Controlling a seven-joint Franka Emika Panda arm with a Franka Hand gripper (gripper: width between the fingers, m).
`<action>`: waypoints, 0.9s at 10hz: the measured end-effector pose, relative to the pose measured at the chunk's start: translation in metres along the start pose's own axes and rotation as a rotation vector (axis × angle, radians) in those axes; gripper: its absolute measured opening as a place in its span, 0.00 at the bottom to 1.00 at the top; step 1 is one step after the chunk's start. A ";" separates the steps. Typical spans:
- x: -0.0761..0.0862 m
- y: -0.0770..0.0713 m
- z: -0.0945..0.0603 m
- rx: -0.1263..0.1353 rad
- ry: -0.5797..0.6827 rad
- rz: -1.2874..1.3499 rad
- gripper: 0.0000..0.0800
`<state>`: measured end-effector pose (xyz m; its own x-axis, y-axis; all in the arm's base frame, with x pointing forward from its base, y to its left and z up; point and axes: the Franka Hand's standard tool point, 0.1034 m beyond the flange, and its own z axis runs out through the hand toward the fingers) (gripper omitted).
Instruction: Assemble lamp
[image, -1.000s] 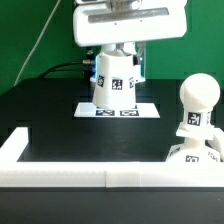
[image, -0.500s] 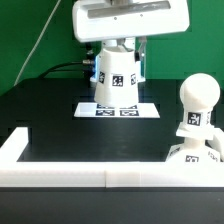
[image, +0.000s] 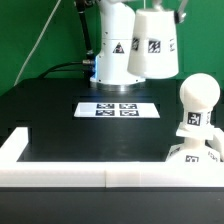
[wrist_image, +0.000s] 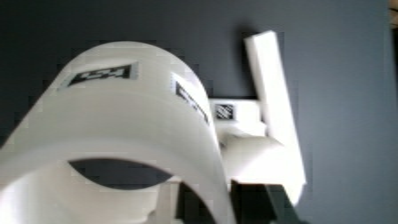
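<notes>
The white cone shade (image: 155, 45) hangs in the air, tilted, above the back of the table. In the wrist view the shade (wrist_image: 125, 130) fills most of the picture's left half, with its open rim nearest. My gripper (wrist_image: 217, 206) is shut on the shade's wall, one dark finger on each side. In the exterior view the gripper is mostly cut off by the top edge. The round-headed bulb (image: 197, 108) stands upright on the square base (image: 190, 156) at the exterior view's right, near the front wall.
The marker board (image: 118, 108) lies flat on the black table, bare. The white robot pedestal (image: 113, 50) stands behind it. A low white wall (image: 70, 176) runs along the front and the exterior view's left side.
The shade stood on the marker board and has been lifted up and toward the exterior view's right. The wrist head has risen out of the top of the view.
</notes>
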<state>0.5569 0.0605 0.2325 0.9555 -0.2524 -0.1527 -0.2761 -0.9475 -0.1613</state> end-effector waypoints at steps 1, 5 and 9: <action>0.008 -0.012 -0.010 0.001 -0.005 0.007 0.06; 0.031 -0.043 -0.003 -0.003 0.018 0.067 0.06; 0.029 -0.045 0.003 -0.008 0.009 0.069 0.06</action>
<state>0.5969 0.0959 0.2321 0.9353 -0.3186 -0.1542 -0.3402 -0.9295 -0.1428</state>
